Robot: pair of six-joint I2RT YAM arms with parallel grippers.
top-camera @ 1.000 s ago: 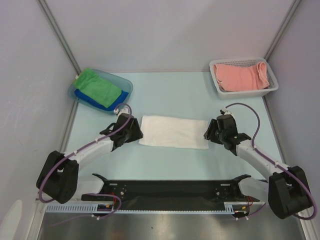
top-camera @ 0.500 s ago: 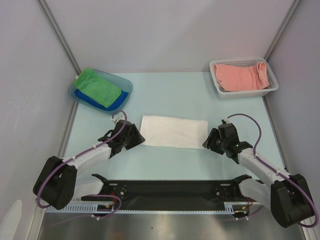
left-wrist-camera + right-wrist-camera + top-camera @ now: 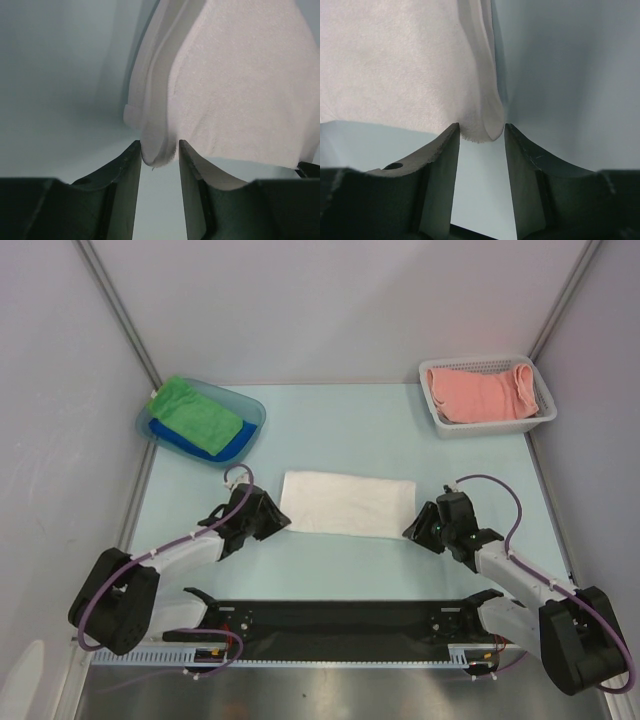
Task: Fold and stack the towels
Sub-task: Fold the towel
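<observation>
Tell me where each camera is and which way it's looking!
Top external: up high behind the arms, looking down at the table; both arms show, with the white towel between the left claw and right claw.
Left wrist: on the left arm, looking along its two fingers at the towel's near left corner.
Right wrist: on the right arm, looking along its fingers at the towel's near right corner.
Shared: all three see the white towel; each wrist view has one corner between its fingers.
</observation>
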